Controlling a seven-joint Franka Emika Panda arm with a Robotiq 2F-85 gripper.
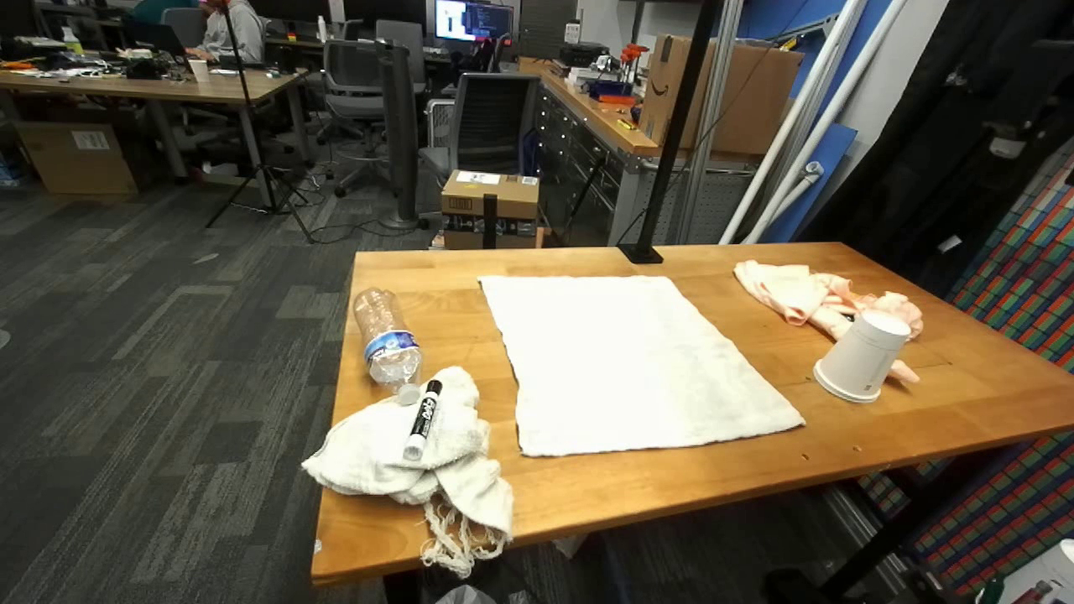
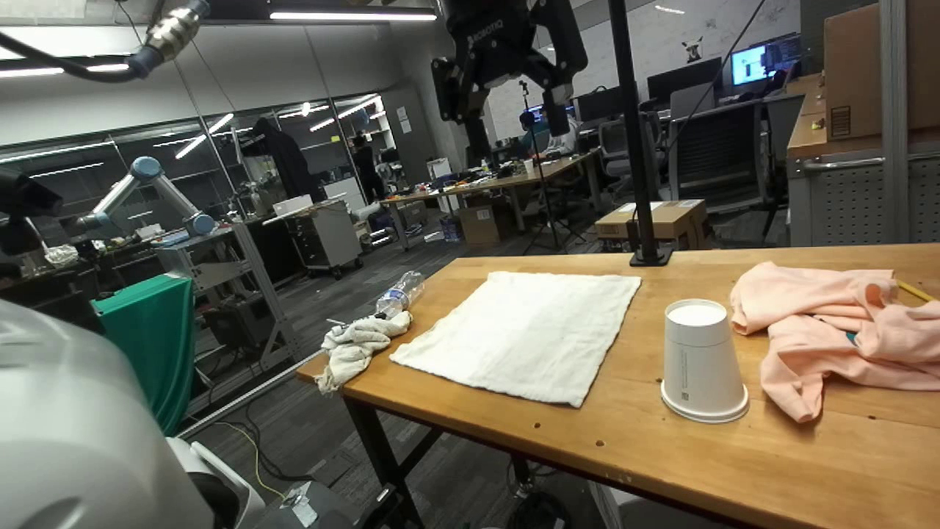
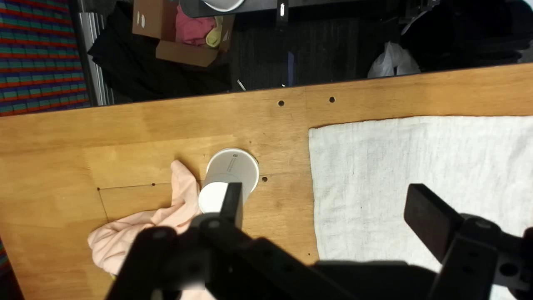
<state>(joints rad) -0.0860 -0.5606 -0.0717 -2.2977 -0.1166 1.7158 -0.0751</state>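
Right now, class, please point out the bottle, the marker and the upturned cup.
Bottle (image 1: 391,345), in an exterior view: blue label.
Marker (image 1: 424,419), in an exterior view: barrel.
Cup (image 2: 703,361), in an exterior view: side wall.

I can read ROBOTIQ on the tool (image 2: 519,139) and EXPO on the black-and-white marker (image 1: 424,417); a smile-shaped arrow marks the big cardboard box (image 1: 768,88). The print on the white cup (image 2: 701,360) is too small.

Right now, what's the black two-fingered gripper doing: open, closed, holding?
Black two-fingered gripper: open, holding nothing, hanging above the light-brown wooden table.
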